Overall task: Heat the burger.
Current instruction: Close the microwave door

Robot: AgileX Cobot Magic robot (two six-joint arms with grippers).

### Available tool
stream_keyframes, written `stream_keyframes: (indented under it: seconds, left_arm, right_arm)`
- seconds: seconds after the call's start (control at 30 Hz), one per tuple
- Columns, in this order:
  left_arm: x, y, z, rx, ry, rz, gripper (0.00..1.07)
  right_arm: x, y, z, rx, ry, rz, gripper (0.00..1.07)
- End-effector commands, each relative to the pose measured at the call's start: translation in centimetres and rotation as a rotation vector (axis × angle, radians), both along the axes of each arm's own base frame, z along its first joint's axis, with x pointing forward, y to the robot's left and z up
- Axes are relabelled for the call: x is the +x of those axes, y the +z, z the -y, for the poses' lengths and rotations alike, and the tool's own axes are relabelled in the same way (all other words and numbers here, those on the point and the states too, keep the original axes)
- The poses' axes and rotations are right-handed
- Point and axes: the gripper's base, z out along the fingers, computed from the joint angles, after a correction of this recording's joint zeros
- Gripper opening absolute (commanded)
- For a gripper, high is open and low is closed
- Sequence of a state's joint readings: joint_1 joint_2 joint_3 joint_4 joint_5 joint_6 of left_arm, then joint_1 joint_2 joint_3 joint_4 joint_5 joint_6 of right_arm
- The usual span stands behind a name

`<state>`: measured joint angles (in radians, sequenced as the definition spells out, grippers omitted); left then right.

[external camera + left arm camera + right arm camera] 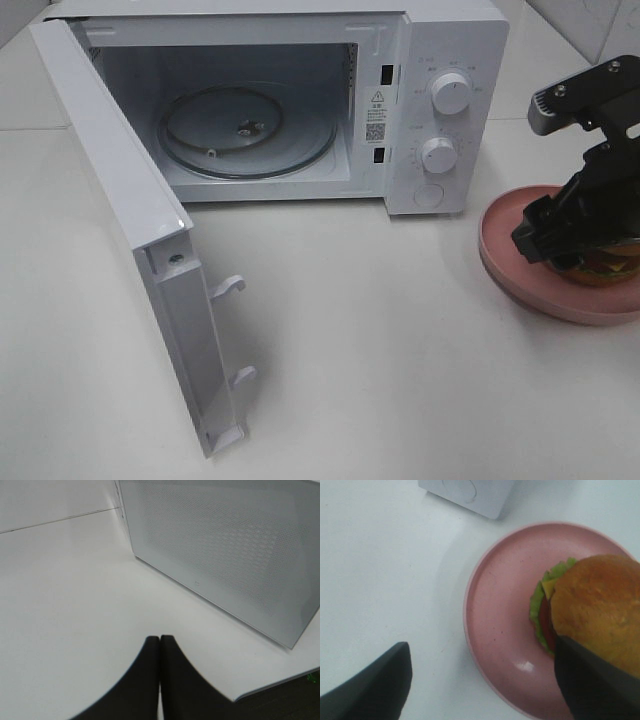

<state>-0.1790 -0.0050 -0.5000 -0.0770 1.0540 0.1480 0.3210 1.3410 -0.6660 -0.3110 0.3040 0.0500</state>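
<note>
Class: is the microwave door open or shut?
Open. The door swings wide to the left, exposing the glass turntable inside the microwave.

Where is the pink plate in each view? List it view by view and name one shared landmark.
Exterior high: the pink plate sits at the right edge, partly under the right gripper.
Left wrist: not in it.
Right wrist: right of centre, the burger on it.
Shared landmark: the white microwave, whose corner shows beyond the plate.
</note>
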Motion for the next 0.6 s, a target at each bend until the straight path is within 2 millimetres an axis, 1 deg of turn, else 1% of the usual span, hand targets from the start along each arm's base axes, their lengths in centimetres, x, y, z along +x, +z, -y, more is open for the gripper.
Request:
stream_keyframes:
  seconds: [0.03,0.07,0.1,0.13,0.17,0.2,0.23,0.33,0.37,0.4,0.43,0.47,0.5,0.6]
  left_arm:
    - [-0.2,0.0,0.0,-0.015,0.006,0.029,0.0]
    - [-0.2,0.0,0.0,-0.015,0.006,0.029,0.0]
    - [-0.2,0.0,0.0,-0.015,0.006,0.029,0.0]
    - [-0.2,0.0,0.0,-0.015,0.006,0.029,0.0]
    - [-0.2,0.0,0.0,-0.015,0.006,0.029,0.0]
    - [-0.2,0.0,0.0,-0.015,0.006,0.029,0.0]
    - [-0.2,0.0,0.0,-0.015,0.006,0.029,0.0]
    - [-0.2,0.0,0.0,-0.015,0.006,0.029,0.0]
    - [-0.2,0.0,0.0,-0.015,0.006,0.029,0.0]
    - [-0.2,0.0,0.0,-0.015,0.006,0.029,0.0]
    - [-0.2,0.0,0.0,-0.015,0.006,0.029,0.0]
    - [-0.2,0.0,0.0,-0.015,0.006,0.029,0.0]
    - [-0.2,0.0,0.0,-0.015,0.006,0.029,0.0]
    - [-0.2,0.0,0.0,-0.015,0.006,0.029,0.0]
  right_arm:
    - [0.2,1.5,0.5,0.009,-0.132,-0.069,0.76]
    - [0.2,1.5,0.5,0.009,-0.132,-0.069,0.76]
    - [0.4,2.2,0.5,0.003,-0.155,-0.081,0.76]
    - [0.4,2.2,0.5,0.003,-0.155,-0.081,0.76]
    - [0.6,3.0,0.6,-0.003,-0.176,-0.091,0.76]
    - [0.6,3.0,0.6,-0.003,-0.176,-0.091,0.76]
    - [0.8,3.6,0.6,-0.002,-0.194,-0.097,0.76]
    - [0.8,3.9,0.6,-0.005,-0.199,-0.101,0.76]
    - [1.2,4.7,0.8,0.022,-0.233,-0.106,0.76]
    - [1.2,4.7,0.8,0.022,-0.233,-0.106,0.76]
    - [1.4,4.9,1.4,0.057,-0.273,-0.114,0.76]
    - [1.4,4.9,1.4,0.057,-0.273,-0.114,0.76]
    - [1.6,4.9,2.7,0.093,-0.33,-0.126,0.75]
    - [1.6,4.8,3.3,0.115,-0.359,-0.142,0.75]
